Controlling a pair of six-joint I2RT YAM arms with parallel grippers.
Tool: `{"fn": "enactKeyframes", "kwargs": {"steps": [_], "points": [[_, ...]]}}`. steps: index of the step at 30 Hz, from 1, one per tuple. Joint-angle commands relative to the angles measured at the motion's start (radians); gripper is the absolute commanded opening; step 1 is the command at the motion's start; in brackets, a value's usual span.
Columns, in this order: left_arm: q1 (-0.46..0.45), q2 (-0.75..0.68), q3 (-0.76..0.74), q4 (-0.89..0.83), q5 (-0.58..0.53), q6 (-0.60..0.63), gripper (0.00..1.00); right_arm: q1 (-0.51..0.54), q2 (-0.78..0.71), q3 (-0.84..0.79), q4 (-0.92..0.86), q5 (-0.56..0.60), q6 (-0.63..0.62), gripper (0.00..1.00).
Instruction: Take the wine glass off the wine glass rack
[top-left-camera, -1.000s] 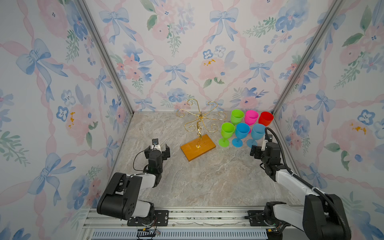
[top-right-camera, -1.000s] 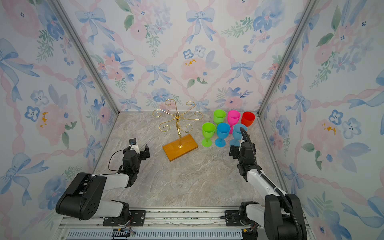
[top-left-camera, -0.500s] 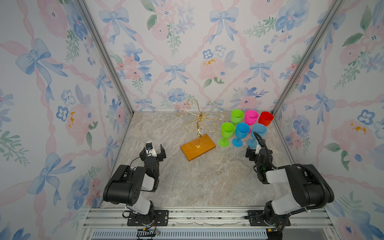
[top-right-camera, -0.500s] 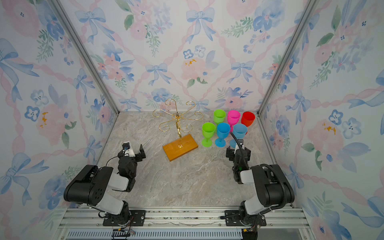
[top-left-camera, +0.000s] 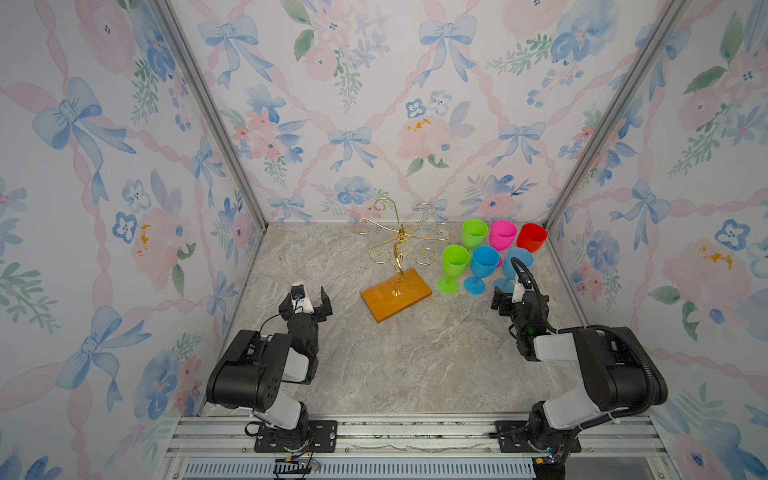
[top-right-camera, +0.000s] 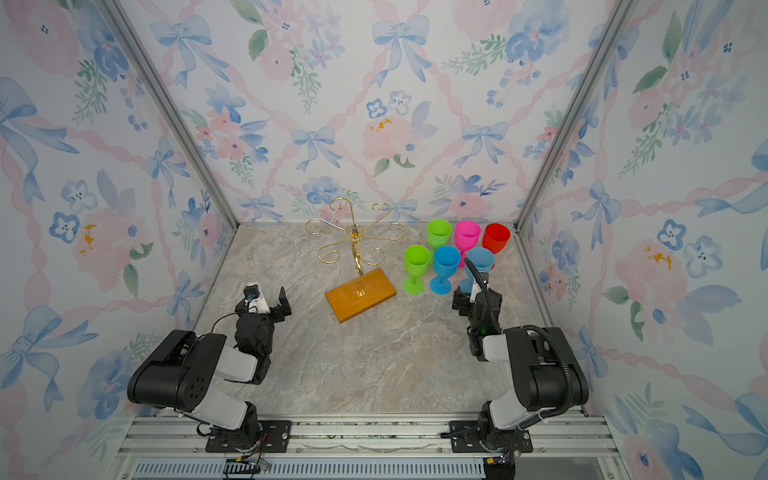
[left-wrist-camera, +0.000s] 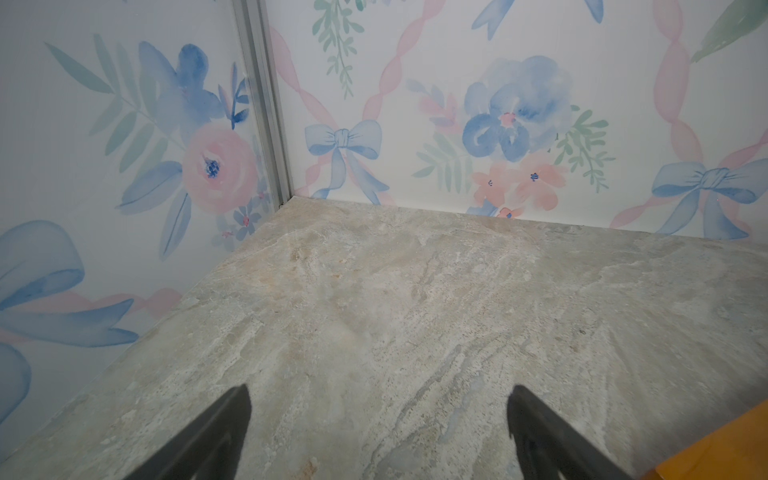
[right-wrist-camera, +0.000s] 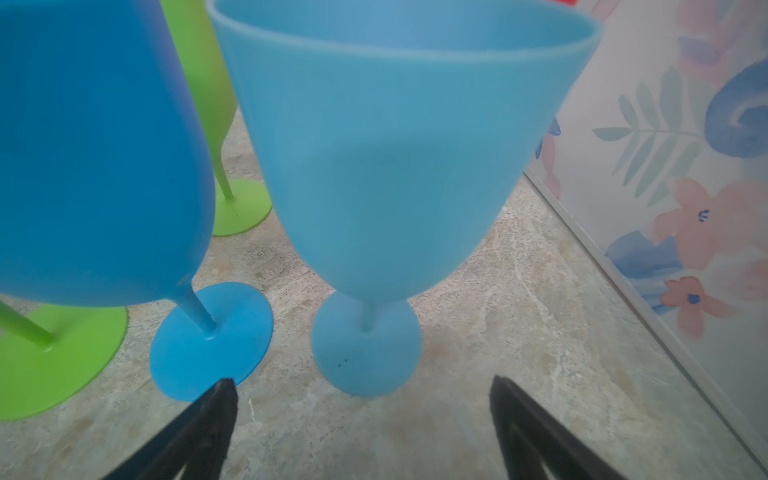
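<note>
The wine glass rack (top-left-camera: 401, 245) (top-right-camera: 355, 245) is a gold wire stand on an orange wooden base (top-left-camera: 397, 293), at the middle back, and nothing hangs on its scrolled arms. Several coloured wine glasses stand upright on the table to its right. My right gripper (top-left-camera: 510, 296) (right-wrist-camera: 359, 386) is open and a little above the table, just short of the foot of the light blue glass (right-wrist-camera: 386, 145) (top-left-camera: 517, 259), touching nothing. My left gripper (top-left-camera: 307, 301) (left-wrist-camera: 378, 399) is open and empty over bare table left of the rack. A corner of the base (left-wrist-camera: 727, 453) shows in the left wrist view.
Beside the light blue glass stand a darker blue glass (top-left-camera: 484, 259) (right-wrist-camera: 95, 145) and a green glass (top-left-camera: 455, 257). Behind them are a second green glass (top-left-camera: 473, 232), a pink glass (top-left-camera: 503, 235) and a red glass (top-left-camera: 532, 237). Papered walls close in three sides. The right wall (right-wrist-camera: 665, 208) is near my right gripper.
Both arms have folded up over their bases near the front rail. The grippers stay low at about the same spots, the right one slightly further left. Both remain open.
</note>
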Motion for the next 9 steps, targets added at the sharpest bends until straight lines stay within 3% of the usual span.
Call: {"fn": "enactKeyframes", "kwargs": {"steps": [1,8,9], "points": [[0.008,0.005,0.001,0.028,0.01,-0.006,0.98,0.007,-0.007,0.019,-0.007,-0.011,-0.005,0.97],[0.007,0.004,0.001,0.027,0.006,-0.004,0.98,0.007,-0.006,0.019,-0.008,-0.014,-0.006,0.97],[-0.002,0.003,-0.001,0.029,-0.037,-0.007,0.98,0.007,-0.006,0.018,-0.006,-0.013,-0.006,0.97]]}}
